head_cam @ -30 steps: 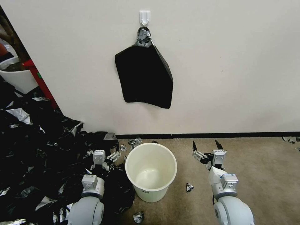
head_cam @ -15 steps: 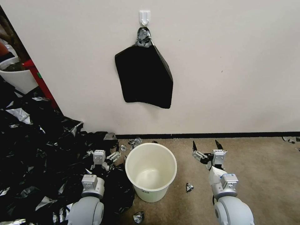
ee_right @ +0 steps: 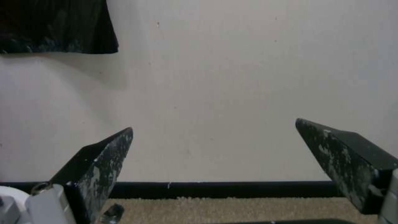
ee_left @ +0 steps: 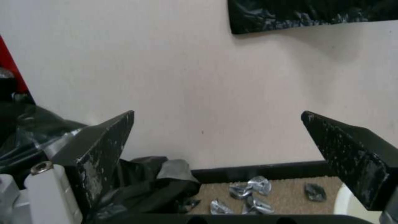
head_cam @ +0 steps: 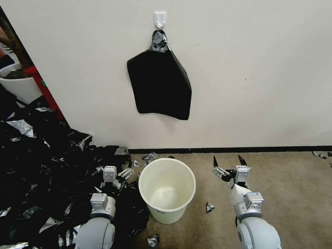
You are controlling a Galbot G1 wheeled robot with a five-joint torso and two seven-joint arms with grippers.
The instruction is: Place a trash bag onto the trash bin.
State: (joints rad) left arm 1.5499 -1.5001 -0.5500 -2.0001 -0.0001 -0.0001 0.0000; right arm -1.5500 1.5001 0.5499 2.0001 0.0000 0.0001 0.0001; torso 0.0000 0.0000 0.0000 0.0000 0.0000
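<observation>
Trash bin [head_cam: 167, 189] stands upright on carpet [head_cam: 283, 186], mouth facing up.

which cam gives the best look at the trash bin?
Head view: the whole trash bin shows, open top and bare inside, standing on the carpet between the two arms. The left wrist view catches a sliver of its rim; the right wrist view a white corner.

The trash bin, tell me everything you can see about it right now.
The trash bin is a round, cream-white, plastic-looking bucket, slightly tapered toward its base, with a small dark label high on its front. It stands upright and open on the carpet near the wall, empty inside, no bag fitted. Black plastic shreds press against its left side. Neither gripper touches it.
</observation>
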